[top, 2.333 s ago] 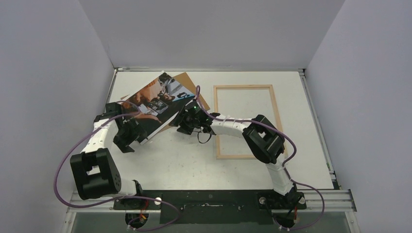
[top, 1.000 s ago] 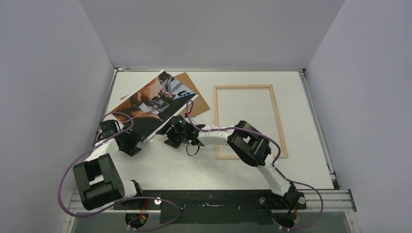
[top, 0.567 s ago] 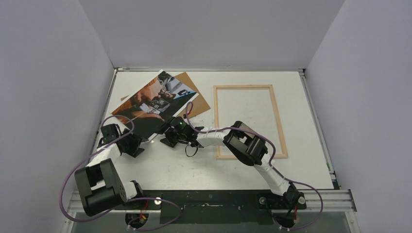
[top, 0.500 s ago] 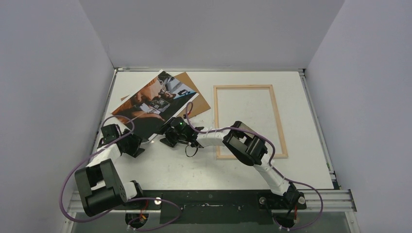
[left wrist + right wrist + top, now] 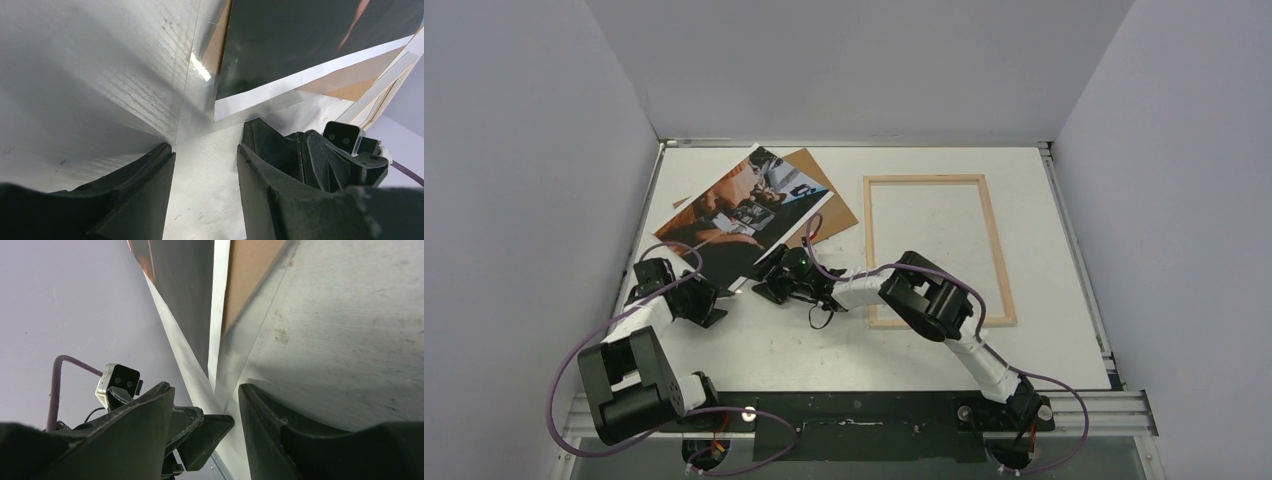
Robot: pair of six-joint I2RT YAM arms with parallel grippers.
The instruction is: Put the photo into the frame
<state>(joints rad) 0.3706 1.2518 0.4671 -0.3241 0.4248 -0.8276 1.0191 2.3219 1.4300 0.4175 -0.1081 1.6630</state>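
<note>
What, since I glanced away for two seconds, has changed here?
The left gripper and right gripper pulled back toward the near edge, off the photo, and now sit half open, facing each other at its near corner. Photo, brown board and frame stayed put.

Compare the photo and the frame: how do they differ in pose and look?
The photo lies askew at far left; the frame sits square at right. The photo overlaps a brown board; the frame lies on bare table. Both are large rectangles.
</note>
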